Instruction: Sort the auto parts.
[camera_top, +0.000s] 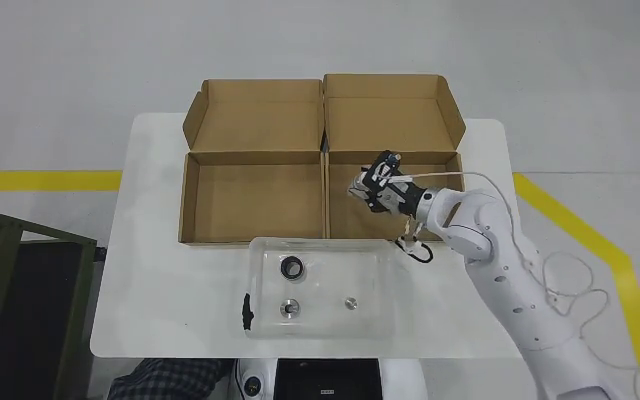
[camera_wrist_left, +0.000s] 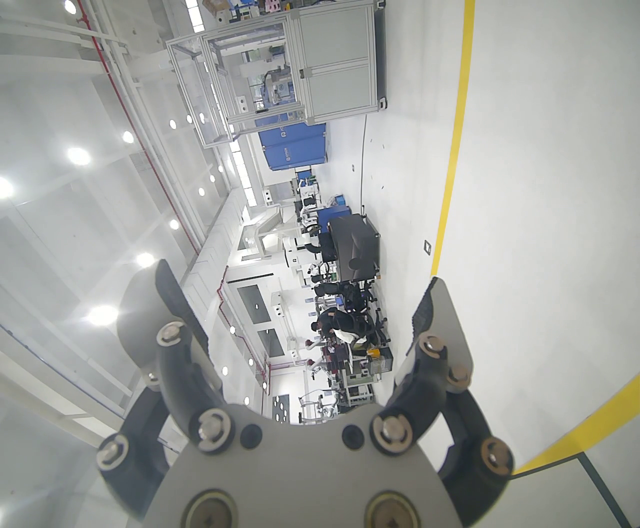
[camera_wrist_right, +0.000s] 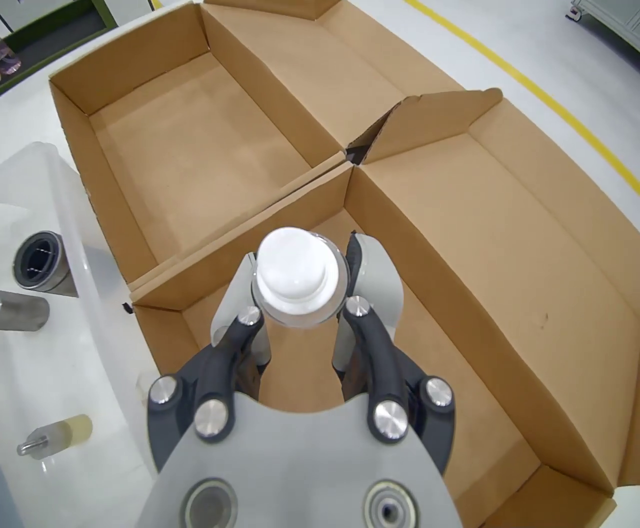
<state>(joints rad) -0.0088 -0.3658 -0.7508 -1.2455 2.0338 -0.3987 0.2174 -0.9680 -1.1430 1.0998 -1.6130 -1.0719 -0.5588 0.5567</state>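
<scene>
My right gripper (camera_wrist_right: 300, 280) is shut on a white, round-topped plastic part (camera_wrist_right: 295, 277) and holds it over the right cardboard box (camera_wrist_right: 500, 240). From above, the same gripper (camera_top: 372, 187) hangs above that box's (camera_top: 440, 215) near-left area. The left cardboard box (camera_top: 250, 200) stands beside it, bare inside. A clear plastic tray (camera_top: 380, 262) in front of the boxes holds a dark ring-shaped bearing (camera_top: 292, 267), a metal cylinder (camera_top: 290, 308) and a small pin-like part (camera_top: 351, 302). My left gripper (camera_wrist_left: 300, 320) is open, with the room's floor, ceiling, far-off equipment and people behind it.
A small black part (camera_top: 245, 314) lies at the tray's left near corner. Both boxes have their lids (camera_top: 390, 110) folded back flat on the far side. White table (camera_top: 150, 250) surface lies to the left of the boxes and tray.
</scene>
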